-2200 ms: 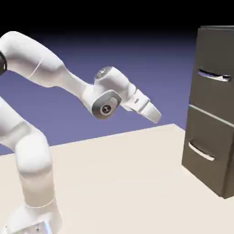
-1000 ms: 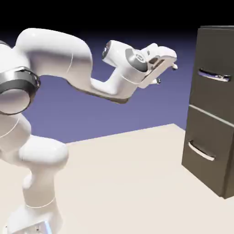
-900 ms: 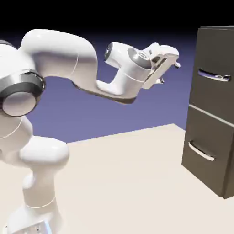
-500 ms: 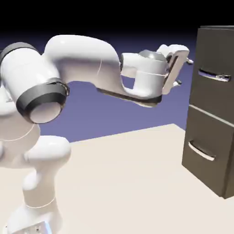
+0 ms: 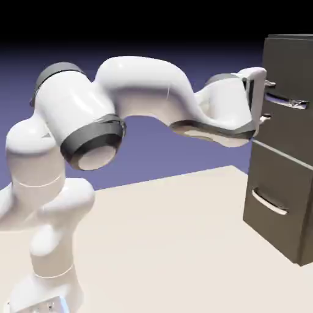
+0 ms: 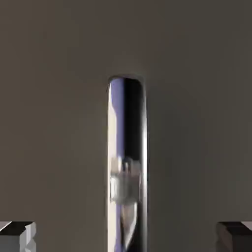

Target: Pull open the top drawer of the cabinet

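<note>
Exterior view: a white, smooth-shelled robot arm [image 5: 144, 84] stretched high above the pale, flat table [image 5: 153, 244], toward a tall, dark grey-brown, boxy cabinet [image 5: 308, 232] beside the table's far corner, at the exterior view's right. At the wrist, a white two-finger gripper [image 5: 268, 101] with small grey tips, spread wide and free of any load, one tip above the other, probably so as to straddle the slim horizontal silver bar handle [image 5: 287, 101] from over and under. Behind that handle, the flat rectangular top drawer [image 5: 293, 70], in the cabinet's upper half, apparently closed flush; below, past a light seam, the lower drawer [image 5: 275, 174] with its curved silver handle [image 5: 269, 202], apart from the gripper and of no use here. Hand view: shiny handle upright in the picture against plain dark panel, near the middle between the two tips, with a gap on either side; likely rolled this way to match the jaws to the bar's thin direction. Next, by judgement: a little farther in, then closing on the bar, then a straight pull away from the cabinet. Main risk: stopping short and pinching only the bar's front, with a slip under load.
</note>
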Available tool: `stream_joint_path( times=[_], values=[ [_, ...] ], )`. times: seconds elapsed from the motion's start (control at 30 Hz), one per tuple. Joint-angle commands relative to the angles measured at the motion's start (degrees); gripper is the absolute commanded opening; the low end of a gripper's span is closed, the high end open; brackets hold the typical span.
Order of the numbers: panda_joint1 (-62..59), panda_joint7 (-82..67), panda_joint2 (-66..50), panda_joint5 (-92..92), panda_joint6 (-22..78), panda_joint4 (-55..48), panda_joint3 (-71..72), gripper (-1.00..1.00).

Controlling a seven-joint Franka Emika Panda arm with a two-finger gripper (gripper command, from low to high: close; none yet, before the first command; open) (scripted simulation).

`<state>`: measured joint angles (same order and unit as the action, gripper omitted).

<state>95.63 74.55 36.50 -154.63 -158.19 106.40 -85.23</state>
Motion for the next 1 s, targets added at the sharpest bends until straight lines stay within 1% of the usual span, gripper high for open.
stream_joint_path(
  times=[0.0,0.1,0.13,0.17,0.2,0.4,0.57,0.97],
  values=[
    [2.1,-0.7,0.4,0.2,-0.2,-1.5,-1.6,0.00],
    [8.3,-2.7,1.5,0.8,-0.7,-5.9,-6.5,0.00],
    [8.6,-2.8,1.6,0.8,-0.7,-6.1,-6.8,0.00],
    [8.6,-2.8,1.6,0.8,-0.7,-6.1,-6.8,-1.00],
    [8.6,-2.8,1.6,0.8,-0.7,-6.1,-6.8,-1.00],
    [-3.9,-0.4,0.4,0.1,0.9,3.3,3.4,-1.00],
    [-14.3,-0.5,1.8,0.6,2.3,10.9,12.4,-1.00],
    [-39.2,-6.4,12.8,6.3,4.0,31.5,33.2,-1.00]
  ],
)
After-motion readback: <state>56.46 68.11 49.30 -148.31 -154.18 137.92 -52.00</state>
